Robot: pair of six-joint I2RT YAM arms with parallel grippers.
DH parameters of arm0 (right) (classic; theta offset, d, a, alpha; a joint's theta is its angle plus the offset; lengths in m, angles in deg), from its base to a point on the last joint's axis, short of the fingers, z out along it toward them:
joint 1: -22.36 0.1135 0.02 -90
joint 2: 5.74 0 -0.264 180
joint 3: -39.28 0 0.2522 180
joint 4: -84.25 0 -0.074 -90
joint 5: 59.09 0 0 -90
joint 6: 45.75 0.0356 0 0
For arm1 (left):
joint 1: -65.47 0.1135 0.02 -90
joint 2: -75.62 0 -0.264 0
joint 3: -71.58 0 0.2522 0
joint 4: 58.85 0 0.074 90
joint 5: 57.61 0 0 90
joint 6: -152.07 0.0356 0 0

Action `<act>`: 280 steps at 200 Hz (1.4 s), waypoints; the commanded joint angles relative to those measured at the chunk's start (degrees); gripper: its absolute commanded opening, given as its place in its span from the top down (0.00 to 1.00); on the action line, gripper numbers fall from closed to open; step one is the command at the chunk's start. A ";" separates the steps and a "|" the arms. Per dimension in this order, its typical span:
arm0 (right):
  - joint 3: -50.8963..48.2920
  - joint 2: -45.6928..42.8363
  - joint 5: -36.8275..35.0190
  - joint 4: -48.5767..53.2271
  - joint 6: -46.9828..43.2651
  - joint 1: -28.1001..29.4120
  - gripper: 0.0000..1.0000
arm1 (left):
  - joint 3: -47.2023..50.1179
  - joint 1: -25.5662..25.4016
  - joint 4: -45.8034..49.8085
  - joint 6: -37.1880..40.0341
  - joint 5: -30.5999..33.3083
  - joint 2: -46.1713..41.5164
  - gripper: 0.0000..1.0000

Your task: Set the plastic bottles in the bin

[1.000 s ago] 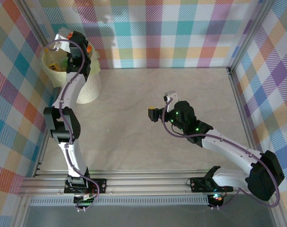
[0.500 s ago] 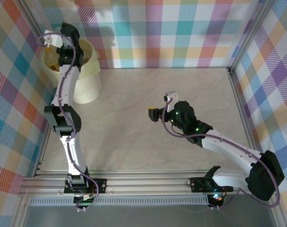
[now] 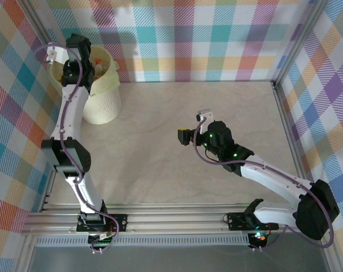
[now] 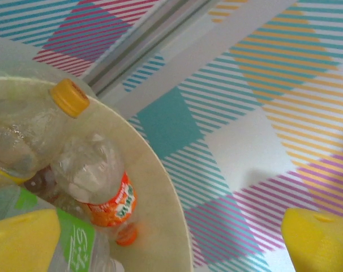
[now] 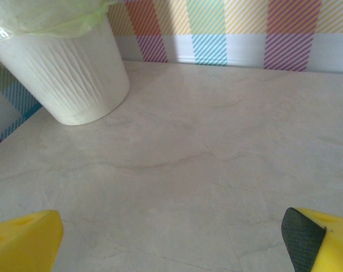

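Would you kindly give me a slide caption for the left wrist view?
Open left hand at the rim of the bin, plastic bottles lying inside.

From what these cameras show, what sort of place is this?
Probably a staged robot test cell, not a home. Checked panels wall in the table on three sides, the arms are bolted to an aluminium rail, and a bin holding plastic bottles stands in the far left corner.
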 commanded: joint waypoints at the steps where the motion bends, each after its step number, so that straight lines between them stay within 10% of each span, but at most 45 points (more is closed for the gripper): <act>1: -0.55 -0.59 -4.88 -1.73 1.86 -0.09 0.00 | 7.93 0.43 -10.14 3.39 -8.64 -8.35 0.00; 80: -3.85 -3.89 -14.75 -1.69 3.35 -0.27 0.00 | 32.35 0.35 -9.01 12.65 -29.27 -30.82 0.00; 135: -5.64 -6.31 -17.75 1.28 2.81 -3.25 0.00 | 48.93 0.26 -3.00 23.36 -31.37 -47.50 0.00; 230: -16.00 -11.18 -18.89 1.55 -4.90 -22.42 0.00 | 75.42 0.25 -7.81 29.46 -9.44 -56.23 0.00; 280: -21.15 -8.74 -10.70 -2.44 -7.84 -33.09 0.00 | 82.64 0.35 -19.65 35.44 -10.62 -44.70 0.00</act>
